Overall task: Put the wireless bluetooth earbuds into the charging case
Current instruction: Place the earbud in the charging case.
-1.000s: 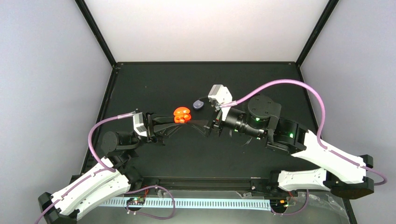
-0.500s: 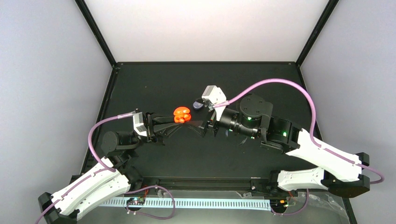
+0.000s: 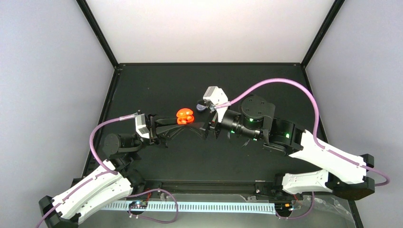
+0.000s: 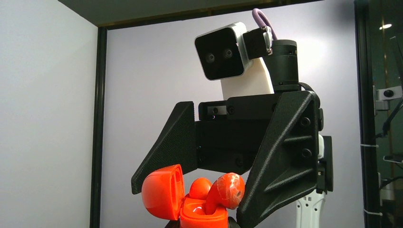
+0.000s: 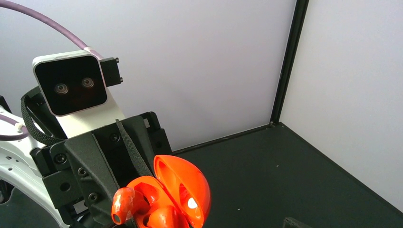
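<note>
The right arm has slid left since a second ago, and the wide-open right gripper (image 3: 205, 128) now straddles the glossy red-orange charging case (image 3: 185, 117) without clamping it. The left arm reaches in low, its left gripper (image 3: 179, 124) clamped on the case's base, lid flipped open, above the matte black table (image 3: 157, 85). One smooth red-orange earbud (image 4: 229, 189) sits tilted in its well.

The red-orange charging case (image 3: 185, 116) stands open at the middle of the workspace, its domed lid (image 4: 163, 192) swung back on the hinge. One red-orange earbud (image 4: 230, 188) pokes up out of the base at a tilt, not fully seated. A second earbud (image 4: 200, 187) sits lower in the well beside it.
</note>
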You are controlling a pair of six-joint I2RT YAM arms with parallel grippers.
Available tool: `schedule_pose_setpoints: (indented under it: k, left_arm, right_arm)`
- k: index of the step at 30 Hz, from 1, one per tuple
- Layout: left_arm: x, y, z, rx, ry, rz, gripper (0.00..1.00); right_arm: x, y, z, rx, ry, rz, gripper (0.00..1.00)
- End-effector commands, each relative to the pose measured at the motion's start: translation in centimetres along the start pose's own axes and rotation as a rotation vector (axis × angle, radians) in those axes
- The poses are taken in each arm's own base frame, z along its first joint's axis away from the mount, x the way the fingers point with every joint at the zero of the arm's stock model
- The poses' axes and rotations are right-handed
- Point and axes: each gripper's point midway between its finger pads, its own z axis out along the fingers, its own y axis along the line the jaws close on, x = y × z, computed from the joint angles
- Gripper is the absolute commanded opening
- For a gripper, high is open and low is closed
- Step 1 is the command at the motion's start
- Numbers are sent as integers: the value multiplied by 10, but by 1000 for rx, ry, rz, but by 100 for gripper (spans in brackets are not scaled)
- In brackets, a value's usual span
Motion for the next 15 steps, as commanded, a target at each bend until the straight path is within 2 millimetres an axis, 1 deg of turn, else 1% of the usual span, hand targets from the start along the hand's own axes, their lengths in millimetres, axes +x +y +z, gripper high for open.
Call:
schedule_pose_setpoints:
  k: [1,15]
  left_arm:
    - [-15,-9,1,41,-39,7,2]
    - [-15,-10,1,46,-37,5,1]
  right_arm:
    - [-13,-3,0,24,-31,7,85]
    - [-13,0,6,7,-12,6,86]
